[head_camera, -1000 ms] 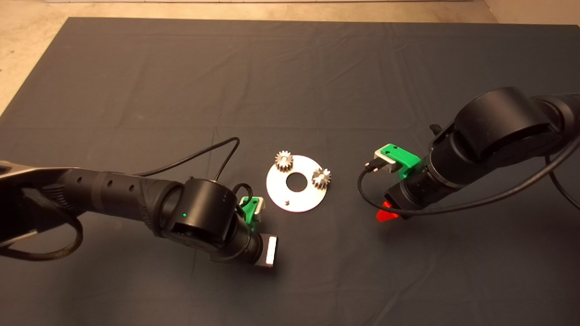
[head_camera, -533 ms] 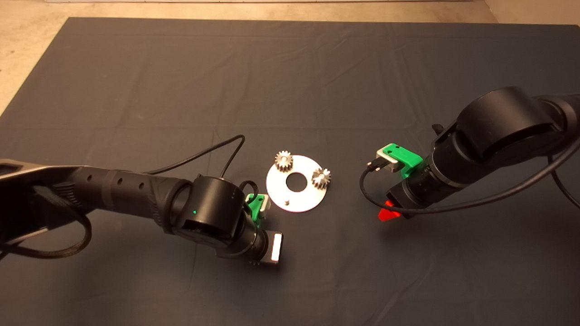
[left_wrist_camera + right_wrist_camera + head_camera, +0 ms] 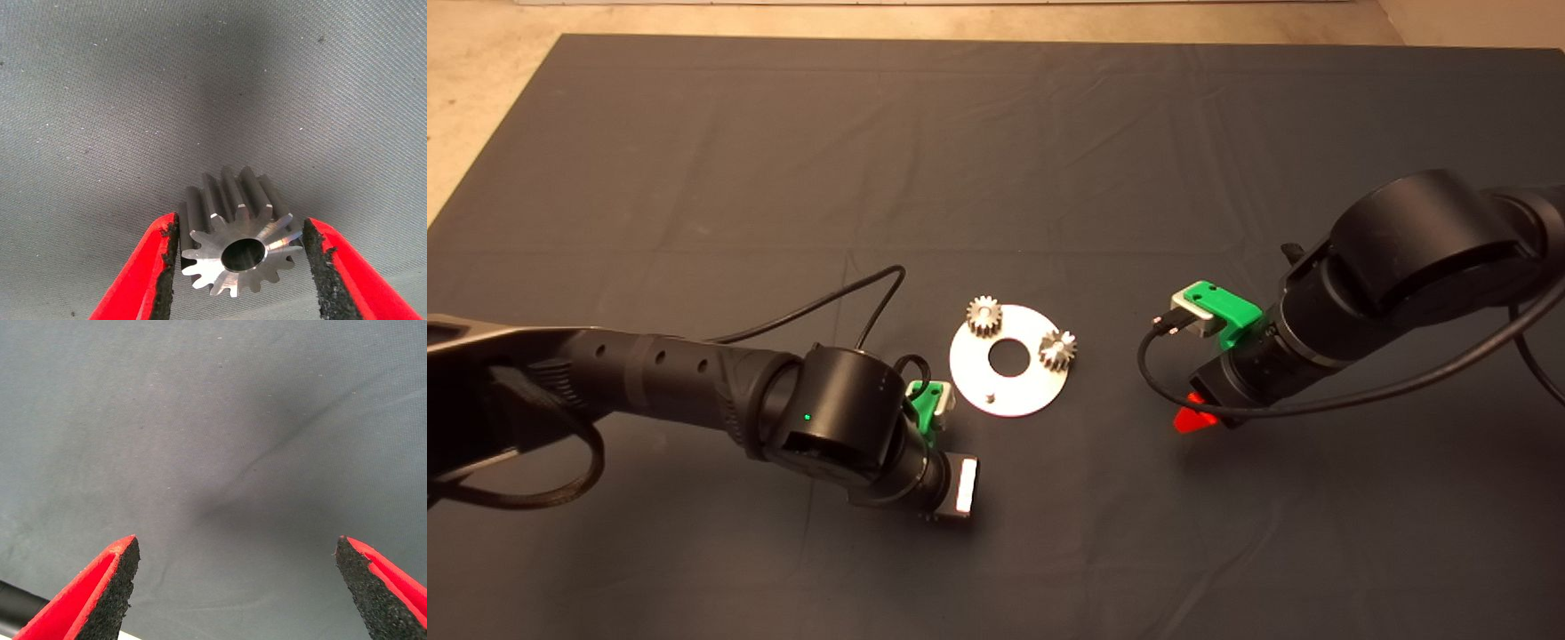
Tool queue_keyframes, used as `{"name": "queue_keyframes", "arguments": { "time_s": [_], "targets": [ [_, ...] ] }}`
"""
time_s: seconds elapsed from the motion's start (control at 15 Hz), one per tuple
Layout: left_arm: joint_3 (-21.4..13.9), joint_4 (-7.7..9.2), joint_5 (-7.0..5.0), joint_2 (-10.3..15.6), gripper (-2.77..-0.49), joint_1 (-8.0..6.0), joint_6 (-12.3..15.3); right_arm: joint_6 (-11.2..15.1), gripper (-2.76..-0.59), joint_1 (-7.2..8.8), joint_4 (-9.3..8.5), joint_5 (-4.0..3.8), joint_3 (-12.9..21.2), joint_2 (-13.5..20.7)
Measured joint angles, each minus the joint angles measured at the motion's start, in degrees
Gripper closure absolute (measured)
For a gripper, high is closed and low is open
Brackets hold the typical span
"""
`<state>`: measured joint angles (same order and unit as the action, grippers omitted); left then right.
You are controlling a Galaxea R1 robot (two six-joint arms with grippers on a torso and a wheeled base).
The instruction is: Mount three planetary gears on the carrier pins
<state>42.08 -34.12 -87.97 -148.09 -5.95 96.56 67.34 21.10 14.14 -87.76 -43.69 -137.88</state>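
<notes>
A shiny round carrier disc (image 3: 1024, 384) lies mid-mat. Two planetary gears sit on its pins, one at the far left (image 3: 983, 316) and one at the right (image 3: 1057, 349). The near pin (image 3: 989, 396) stands bare. My left gripper (image 3: 240, 257) is shut on the third gear (image 3: 237, 240), its pads against the teeth, just above the mat. In the head view the left wrist (image 3: 929, 484) is just near-left of the disc and hides its fingers. My right gripper (image 3: 237, 580) is open and empty over bare mat; its red fingertip (image 3: 1190, 418) shows right of the disc.
The dark mat (image 3: 996, 160) covers the table, with pale floor (image 3: 480, 80) past its far left edge. Black cables loop from each wrist, one (image 3: 845, 298) left of the disc and one (image 3: 1152, 378) right of it.
The right arm has drifted slightly to the right, away from the disc. The left arm moved right toward the disc a second ago and has since held still.
</notes>
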Motion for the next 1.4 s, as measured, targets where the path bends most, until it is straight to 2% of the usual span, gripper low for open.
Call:
{"name": "queue_keyframes", "arguments": {
  "time_s": [0.07, 0.27, 0.67, 0.87, 1.07, 1.13, 1.2, 1.4],
  "targets": [
    [0.0, 0.00, -0.09, 0.0, -1.14, 0.07, 0.0, 0.0, -2.18, -0.05, 0.00, 0.09, 0.0, 0.0],
    [0.0, 0.00, -0.09, 0.2, -1.10, 0.06, 0.0, 0.0, -2.18, -0.60, 0.00, 0.05, 0.0, 0.0],
    [-0.1, 0.00, 0.08, 0.3, -1.03, 0.06, 0.0, 0.0, -2.18, -0.63, 0.00, 0.05, 0.0, 0.0],
    [-0.6, -0.05, 0.82, 1.1, -0.97, 0.05, 0.0, 0.0, -2.18, -0.63, 0.00, 0.05, 0.0, 0.2],
    [-1.0, 0.49, 1.00, 1.8, -0.94, -0.30, 0.1, 0.0, -2.18, -0.63, 0.00, 0.00, 0.0, 0.5],
    [-1.0, 1.31, 0.43, 1.8, -0.94, -0.96, 0.2, 0.0, -2.18, -0.66, 0.00, 0.06, 0.0, 0.6],
    [-1.0, 2.54, 0.43, 1.7, -0.94, -2.35, 0.2, 0.0, -2.18, -0.66, 0.00, 0.00, 0.0, 0.7],
    [-1.0, 4.92, 0.09, 0.0, -0.94, -8.57, 0.2, 0.0, -2.18, -0.65, 0.00, 0.01, 0.0, 0.9]
  ]
}}
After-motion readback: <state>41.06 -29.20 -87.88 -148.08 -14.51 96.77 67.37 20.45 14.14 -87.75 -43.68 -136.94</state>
